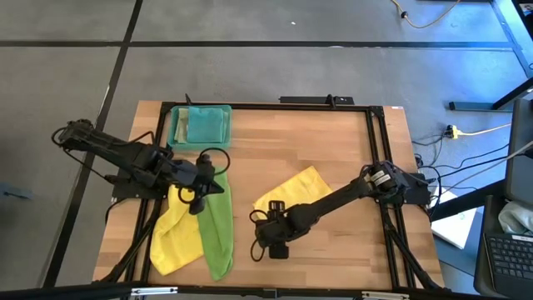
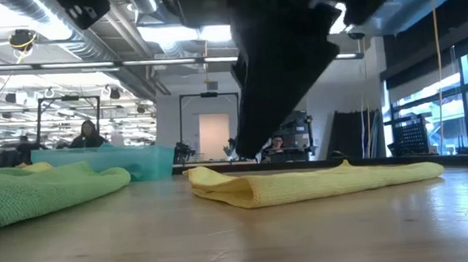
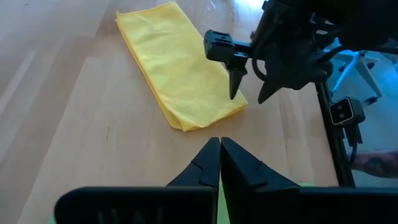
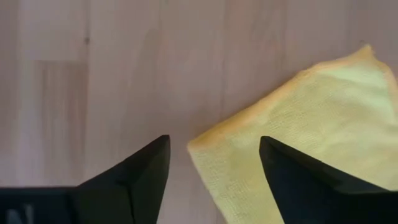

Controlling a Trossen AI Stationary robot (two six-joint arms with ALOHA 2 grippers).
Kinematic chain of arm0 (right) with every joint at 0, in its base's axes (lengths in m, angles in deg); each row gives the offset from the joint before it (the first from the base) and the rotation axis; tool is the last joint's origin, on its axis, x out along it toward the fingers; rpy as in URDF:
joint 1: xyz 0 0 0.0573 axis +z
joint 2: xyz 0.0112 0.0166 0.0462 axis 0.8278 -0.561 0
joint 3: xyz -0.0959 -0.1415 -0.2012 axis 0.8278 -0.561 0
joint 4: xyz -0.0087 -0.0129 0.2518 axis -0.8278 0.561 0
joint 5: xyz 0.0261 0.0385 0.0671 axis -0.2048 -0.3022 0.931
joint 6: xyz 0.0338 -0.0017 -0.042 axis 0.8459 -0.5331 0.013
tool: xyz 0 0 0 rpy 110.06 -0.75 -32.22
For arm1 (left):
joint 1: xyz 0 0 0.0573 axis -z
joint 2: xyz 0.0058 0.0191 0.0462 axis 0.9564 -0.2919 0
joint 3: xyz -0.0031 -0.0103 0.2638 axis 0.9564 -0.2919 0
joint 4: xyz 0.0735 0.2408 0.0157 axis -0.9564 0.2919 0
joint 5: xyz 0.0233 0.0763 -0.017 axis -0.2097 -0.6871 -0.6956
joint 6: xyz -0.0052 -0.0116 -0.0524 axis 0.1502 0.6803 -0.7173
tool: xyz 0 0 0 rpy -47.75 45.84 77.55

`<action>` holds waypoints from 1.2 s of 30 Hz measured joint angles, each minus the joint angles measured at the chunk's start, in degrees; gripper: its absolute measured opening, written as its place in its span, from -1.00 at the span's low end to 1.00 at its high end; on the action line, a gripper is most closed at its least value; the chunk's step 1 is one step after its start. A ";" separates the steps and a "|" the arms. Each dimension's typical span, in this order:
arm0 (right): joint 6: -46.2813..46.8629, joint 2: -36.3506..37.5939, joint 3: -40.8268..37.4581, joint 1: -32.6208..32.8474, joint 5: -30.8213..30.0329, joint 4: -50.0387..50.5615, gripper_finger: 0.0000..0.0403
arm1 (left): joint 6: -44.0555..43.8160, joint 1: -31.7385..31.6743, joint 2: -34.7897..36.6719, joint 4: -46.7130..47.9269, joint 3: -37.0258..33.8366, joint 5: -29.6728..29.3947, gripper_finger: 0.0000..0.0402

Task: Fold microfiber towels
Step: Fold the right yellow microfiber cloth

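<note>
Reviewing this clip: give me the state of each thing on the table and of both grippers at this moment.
Folded yellow towel: folded, flat, released.
Green towel: unfolded, draped.
Second yellow towel: rumpled, under the green one.
Teal tray: holds a teal towel.
Left gripper: shut, over the green towel.
Right gripper: open, empty, at the folded towel's corner.

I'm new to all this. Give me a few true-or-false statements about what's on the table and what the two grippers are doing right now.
1. The right gripper is open above the corner of the folded yellow towel. True.
2. The left gripper is wide open. False: its fingers are shut.
3. A green towel lies partly over another yellow towel. True.
4. The teal tray is empty. False: a teal cloth lies in it.
</note>
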 joint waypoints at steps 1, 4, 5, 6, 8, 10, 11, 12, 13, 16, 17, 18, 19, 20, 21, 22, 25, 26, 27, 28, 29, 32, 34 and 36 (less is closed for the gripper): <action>-1.13 0.00 -0.27 0.02 0.22 -0.17 0.22 | 0.00 0.21 0.00 0.04 0.00 -0.22 -0.97; -3.94 0.00 -1.76 0.11 1.82 -1.25 0.13 | -0.21 0.75 -0.02 0.93 0.00 -1.17 -0.97; -4.27 -0.03 -2.22 0.13 2.54 -0.96 0.09 | -0.33 0.90 -0.02 0.96 0.00 -1.50 -0.97; -4.96 -0.07 -2.61 0.13 3.30 -0.78 0.05 | -0.40 1.08 -0.02 1.03 0.00 -1.78 -0.97; -5.66 -0.06 -3.40 0.11 4.25 -1.35 -0.02 | -1.15 1.37 -0.02 1.40 0.00 -2.40 -0.97; -6.47 -0.07 -4.03 0.09 4.40 -1.39 -0.09 | -1.89 1.64 -0.02 1.80 0.00 -3.17 -0.99; -6.85 -0.07 -4.13 0.07 4.40 -1.35 -0.12 | -1.95 1.62 -0.02 1.77 0.00 -3.24 -0.99; -7.13 -0.07 -4.17 0.07 4.40 -1.62 -0.15 | -2.18 1.62 -0.02 1.75 0.00 -3.36 -1.00; -7.45 -0.07 -4.18 -0.01 4.40 -2.27 -0.18 | -2.71 1.62 -0.02 1.79 0.00 -3.63 -0.99; -8.43 -0.07 -5.13 -0.02 4.40 -4.91 -0.24 | -3.34 1.61 -0.02 1.76 0.00 -4.86 -0.98; -8.46 -0.07 -5.37 -0.02 4.40 -5.51 -0.26 | -3.34 1.60 -0.02 1.77 0.00 -5.28 -0.97; -8.43 -0.07 -5.70 -0.02 4.40 -6.72 -0.26 | -3.37 1.60 -0.02 1.77 0.00 -5.55 -0.97; -8.19 -0.07 -6.10 -0.02 4.40 -8.24 -0.27 | -3.37 1.60 -0.02 1.75 0.02 -5.60 -0.98; -7.89 -0.04 -6.57 -0.02 4.40 -9.26 -0.27 | -3.37 1.60 -0.02 1.77 0.02 -5.60 -0.98; -7.29 -0.04 -6.99 -0.02 4.40 -9.65 -0.27 | -3.37 1.60 -0.02 1.75 0.02 -5.58 -0.99; -6.73 -0.04 -7.41 -0.02 4.40 -10.01 -0.27 | -3.37 1.60 -0.02 1.77 0.02 -5.58 -0.99; -4.76 -0.04 -8.61 -0.02 4.38 -11.35 -0.27 | -3.37 1.60 -0.02 1.83 0.02 -5.59 -0.99; -3.90 -0.03 -8.91 -0.02 4.23 -11.49 -0.28 | -3.37 1.60 -0.02 1.88 0.02 -5.60 -0.98; -3.61 0.08 -9.32 -0.02 4.27 -11.72 -0.29 | -3.34 1.60 -0.02 1.91 0.02 -5.60 -0.98; -3.39 0.17 -9.57 -0.02 4.23 -11.67 -0.31 | -3.26 1.60 -0.02 1.92 0.02 -5.60 -0.97; -2.99 0.17 -9.59 -0.04 4.14 -11.65 -0.34 | -3.19 1.60 -0.02 1.92 0.03 -5.60 -0.97; -1.66 0.17 -9.63 -0.06 4.04 -11.76 -0.49 | -3.16 1.60 -0.02 1.92 0.04 -5.60 -0.99; 0.14 0.17 -9.65 -0.11 3.95 -11.91 -0.64 | -3.17 1.60 -0.02 1.92 0.04 -5.60 -1.00; 2.33 0.17 -9.49 -0.34 4.00 -11.80 -0.82 | -3.15 1.60 -0.02 1.92 0.04 -5.61 -0.98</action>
